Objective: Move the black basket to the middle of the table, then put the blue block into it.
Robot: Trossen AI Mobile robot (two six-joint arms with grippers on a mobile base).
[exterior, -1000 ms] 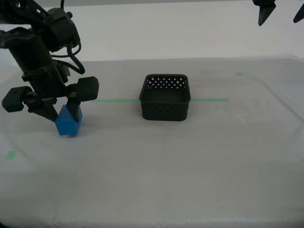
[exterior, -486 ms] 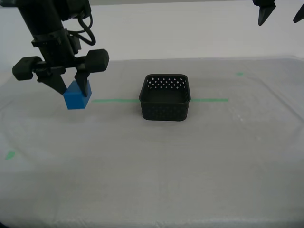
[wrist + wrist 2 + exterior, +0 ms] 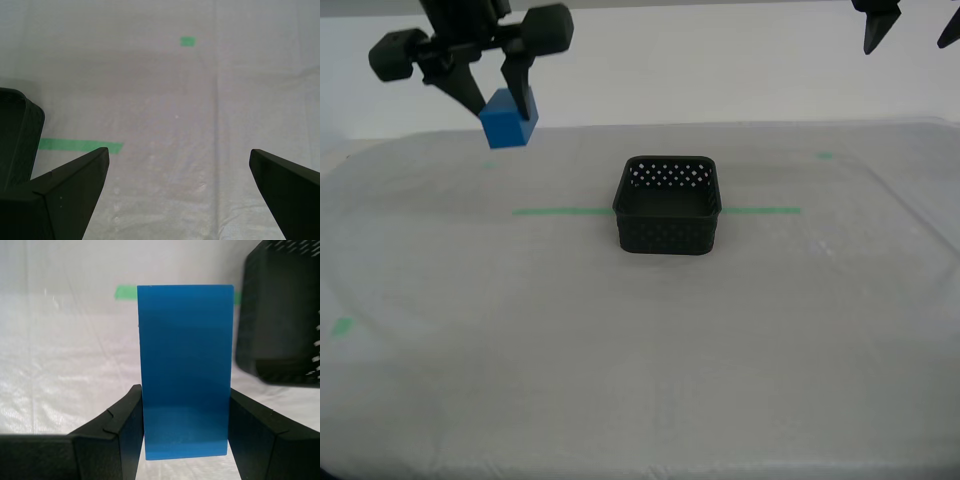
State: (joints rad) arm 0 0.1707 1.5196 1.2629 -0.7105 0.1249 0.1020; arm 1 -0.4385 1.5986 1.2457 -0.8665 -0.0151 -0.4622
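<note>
Whitish-grey sheeting covers the table [image 3: 650, 380], crossed by a thin green tape line [image 3: 560, 211] with a small green mark [image 3: 340, 325] at the lower left of the exterior view.

My second gripper [image 3: 500, 98] pinches the blue block [image 3: 508, 120] between its fingers [image 3: 120, 427], each pad flat against a side face, most of the block standing out past the tips. It hangs in the upper left of the exterior view, well above the table. The black basket [image 3: 667, 205] sits open side up at the frame's centre, on the tape line, lower than the block and toward the exterior view's right of it, well apart. I judge the basket already placed, so carrying the block over is the step in hand.

To do that well, I would keep the squeeze steady, travel across at height so the block clears the near rim, centre it over the opening, lower it inside the walls, and only then let go.

My first gripper [image 3: 910, 35] hangs at the exterior view's upper right corner, fingers spread wide with nothing between them.
</note>
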